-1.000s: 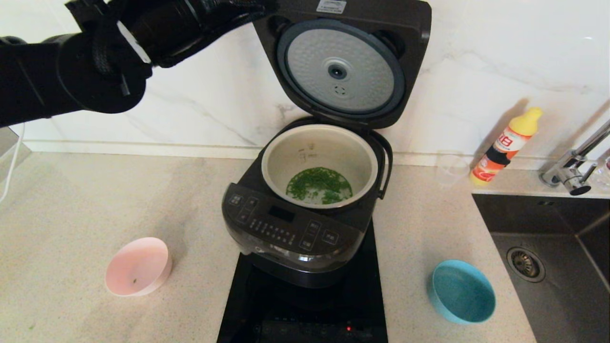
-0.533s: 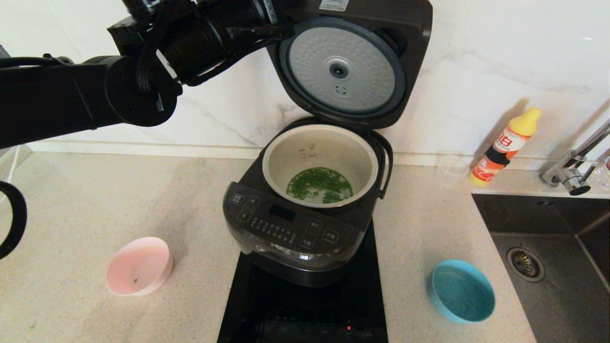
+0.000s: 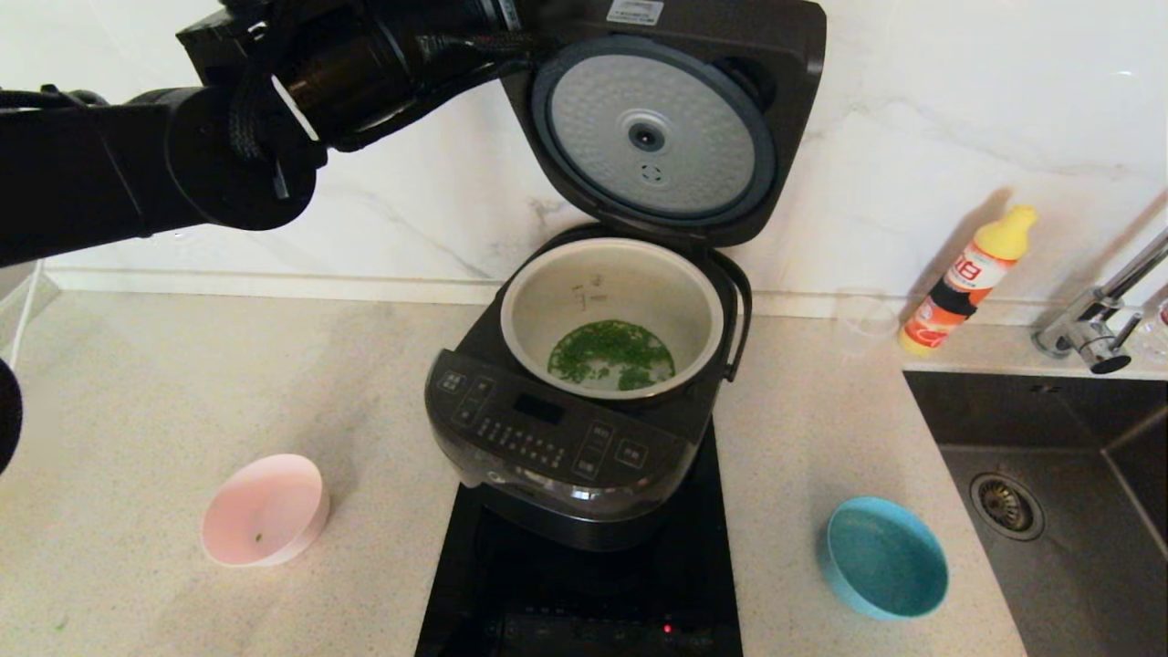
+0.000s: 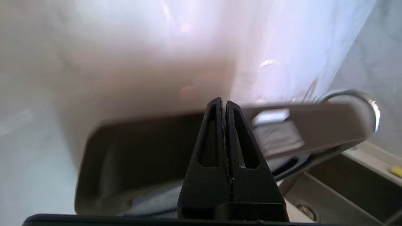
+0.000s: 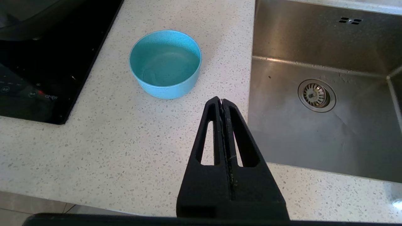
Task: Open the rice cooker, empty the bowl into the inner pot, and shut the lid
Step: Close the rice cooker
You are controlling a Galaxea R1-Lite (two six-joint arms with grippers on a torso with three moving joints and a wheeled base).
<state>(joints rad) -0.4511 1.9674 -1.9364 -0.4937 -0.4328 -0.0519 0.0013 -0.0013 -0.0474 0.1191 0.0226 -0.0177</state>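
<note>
A: Bowls? I count two: one pink bowl (image 3: 265, 511) at lower left, one blue bowl (image 3: 885, 558) at lower right.

B: And the rice cooker (image 3: 584, 429)?

A: One, in the middle. Its lid (image 3: 659, 119) stands up, and the inner pot (image 3: 611, 315) holds green bits.

B: Grippers?

A: Two. My left gripper (image 4: 223, 105) is pinched tight, empty, at the lid's top edge, upper left. My right gripper (image 5: 222, 103) is pinched tight too, above the counter (image 5: 125, 135).
</note>
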